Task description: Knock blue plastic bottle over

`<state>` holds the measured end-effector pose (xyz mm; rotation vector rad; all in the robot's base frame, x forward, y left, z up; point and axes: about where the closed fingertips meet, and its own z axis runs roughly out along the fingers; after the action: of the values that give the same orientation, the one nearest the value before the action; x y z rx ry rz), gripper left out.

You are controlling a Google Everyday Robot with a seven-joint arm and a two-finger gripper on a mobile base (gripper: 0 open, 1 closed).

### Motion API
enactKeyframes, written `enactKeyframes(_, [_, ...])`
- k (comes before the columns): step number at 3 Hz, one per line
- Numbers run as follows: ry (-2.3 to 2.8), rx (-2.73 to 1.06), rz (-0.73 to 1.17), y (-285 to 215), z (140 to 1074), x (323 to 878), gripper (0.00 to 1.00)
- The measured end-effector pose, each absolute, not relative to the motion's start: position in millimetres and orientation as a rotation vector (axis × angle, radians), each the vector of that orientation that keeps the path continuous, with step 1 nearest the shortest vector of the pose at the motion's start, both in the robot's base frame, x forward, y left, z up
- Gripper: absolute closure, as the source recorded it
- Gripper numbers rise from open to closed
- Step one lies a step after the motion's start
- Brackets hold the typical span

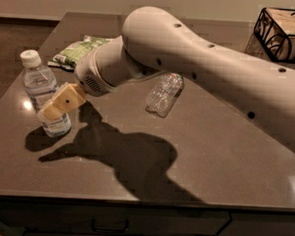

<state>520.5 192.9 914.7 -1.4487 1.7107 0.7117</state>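
At the left of the frame the blue plastic bottle (37,81) stands on its base on the dark table (220,159), white cap uppermost. The gripper (58,107) nears its lower half from the right – open or closed, I cannot tell. A small clear bottle (164,94) lies mid-table, a green packet (75,51) behind – a wire basket (285,34) sits upper right.

Tan end effector (51,111) at white-capped, blue-labelled bottle (38,81) on brown table (220,159).

Dark table (225,160): blue plastic bottle (38,82), tool (55,107) close to it, clear bottle (164,93), green packet (76,50), basket (285,33).
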Motion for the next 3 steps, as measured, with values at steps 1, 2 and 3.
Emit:
enactKeyframes(1, [1.698, -1.453, 0.796, 202, 918, 518, 0.00])
enactKeyframes(2, [1.681, -1.469, 0.876, 210, 922, 513, 0.13])
enactKeyframes(3, [1.663, -1.483, 0.936, 214, 927, 507, 0.36])
